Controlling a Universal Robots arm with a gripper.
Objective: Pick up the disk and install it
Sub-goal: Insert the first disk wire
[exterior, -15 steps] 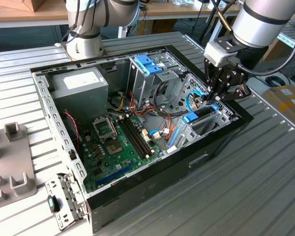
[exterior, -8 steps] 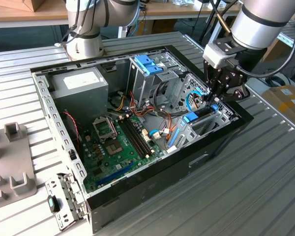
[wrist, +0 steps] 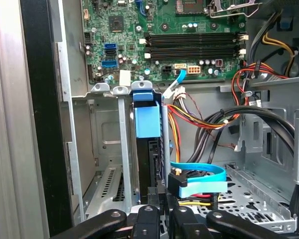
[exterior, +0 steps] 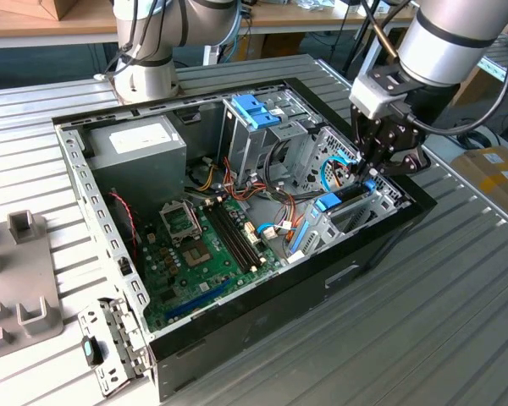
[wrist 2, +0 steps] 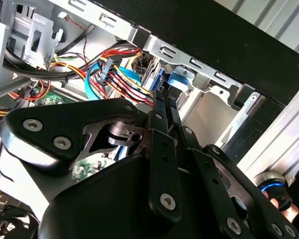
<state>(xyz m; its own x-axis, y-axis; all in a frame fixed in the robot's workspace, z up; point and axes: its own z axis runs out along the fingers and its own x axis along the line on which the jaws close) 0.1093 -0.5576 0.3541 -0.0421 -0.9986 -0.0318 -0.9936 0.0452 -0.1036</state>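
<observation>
Looking at the exterior view first, you get the whole layout: open black PC case (exterior: 322, 288) lying on the ribbed table (exterior: 423, 321). The motherboard (exterior: 203, 254) sits twd the exterior view's left and the drive cage (exterior: 360, 211) at the exterior view's right end. The gripper (exterior: 368, 173) hangs right over that cage.

The disk (exterior: 330, 201) stands on edge in a cage slot, w/ its blue frame end showing just beside the gripper.

The first wrist view gives you what the exterior view can't, a look straight along the slot. You see the disk (wrist: 147, 119) upright btwn two metal rails, blue frame on top and dark edge below it. The gripper (wrist: 160, 196) is right at its near end.

A blue flat cable (wrist: 199, 174) loops just beside the disk, and the memory slots (wrist: 194, 45) lie beyond it on the board.

In the second wrist view the gripper (wrist 2: 164, 99) points into the cage next to a red/yellow wire bundle (wrist 2: 124, 74).

You can't tell from any view whether the gripper is clamped on the disk or just resting by it.

Re writing: the grey power supply box (exterior: 140, 148) carries a white label (exterior: 140, 135), print too small to read. The blue latch (exterior: 252, 110) on the taller cage has no legible marks.
</observation>
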